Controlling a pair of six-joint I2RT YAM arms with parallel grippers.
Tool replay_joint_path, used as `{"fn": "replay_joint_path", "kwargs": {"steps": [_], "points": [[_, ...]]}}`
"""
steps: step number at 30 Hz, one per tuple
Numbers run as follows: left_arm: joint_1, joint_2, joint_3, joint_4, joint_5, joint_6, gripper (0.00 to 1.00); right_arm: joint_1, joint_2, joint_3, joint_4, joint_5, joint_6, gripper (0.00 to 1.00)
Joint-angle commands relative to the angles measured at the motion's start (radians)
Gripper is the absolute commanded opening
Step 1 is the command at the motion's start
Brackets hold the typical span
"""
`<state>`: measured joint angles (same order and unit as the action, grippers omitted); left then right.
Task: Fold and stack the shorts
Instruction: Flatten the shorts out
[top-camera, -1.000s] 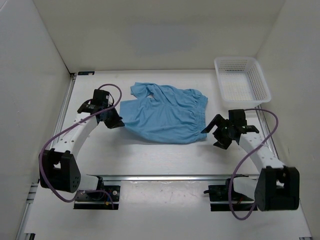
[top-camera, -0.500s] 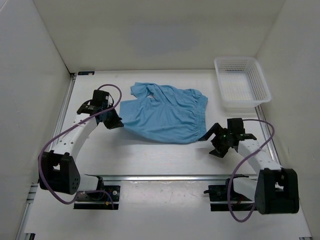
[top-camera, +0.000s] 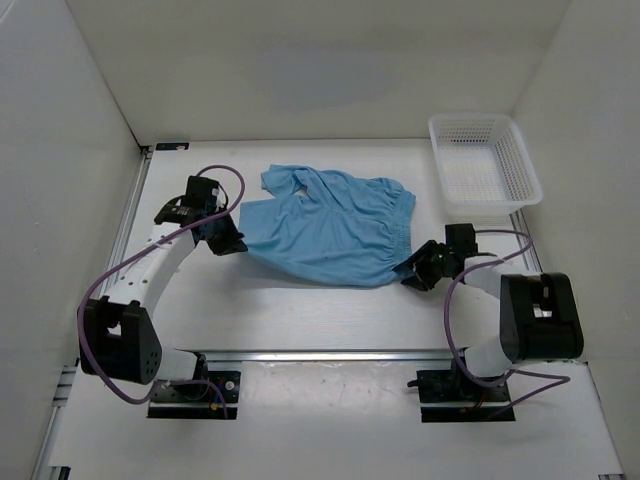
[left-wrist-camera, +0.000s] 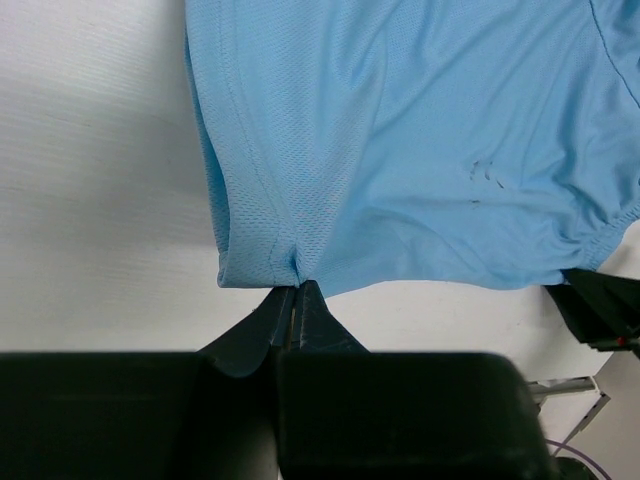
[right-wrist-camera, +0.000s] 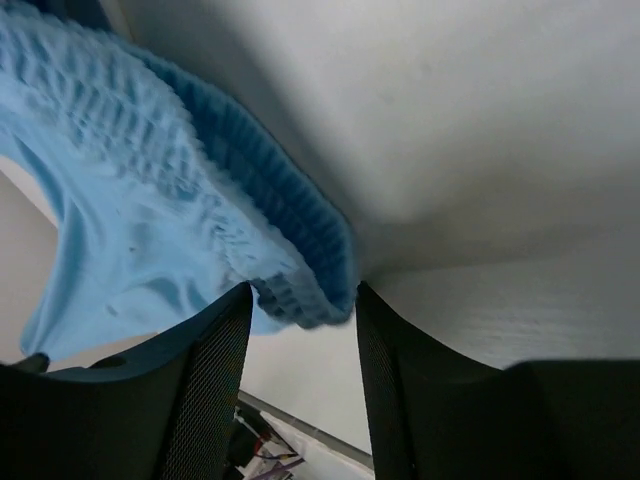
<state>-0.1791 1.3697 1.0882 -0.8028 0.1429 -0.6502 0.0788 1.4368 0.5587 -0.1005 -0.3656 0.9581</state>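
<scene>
The light blue shorts lie spread on the white table, gathered waistband to the right. My left gripper is shut on the shorts' left hem corner; in the left wrist view the fabric bunches at the closed tips of the left gripper. My right gripper is open and low at the waistband's near right corner. In the right wrist view the ribbed waistband end sits between the spread fingers of the right gripper. No drawstring shows.
A white mesh basket stands at the back right. White walls enclose the table on the left, back and right. A metal rail runs along the near edge between the arm bases.
My right gripper has moved left and down to the waistband's near right corner, its arm folding in. My left gripper has stayed shut on the hem.
</scene>
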Motion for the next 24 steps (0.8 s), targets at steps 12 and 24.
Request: {"fn": "replay_joint_path", "kwargs": {"steps": [12, 24], "points": [[0.015, 0.009, 0.036, -0.015, -0.014, 0.015, 0.11, -0.004, 0.189, 0.259, -0.192, 0.215, -0.093, 0.87], [0.024, -0.009, 0.045, -0.033, -0.014, 0.024, 0.11, -0.004, -0.053, 0.054, -0.106, 0.130, -0.038, 0.76]]}}
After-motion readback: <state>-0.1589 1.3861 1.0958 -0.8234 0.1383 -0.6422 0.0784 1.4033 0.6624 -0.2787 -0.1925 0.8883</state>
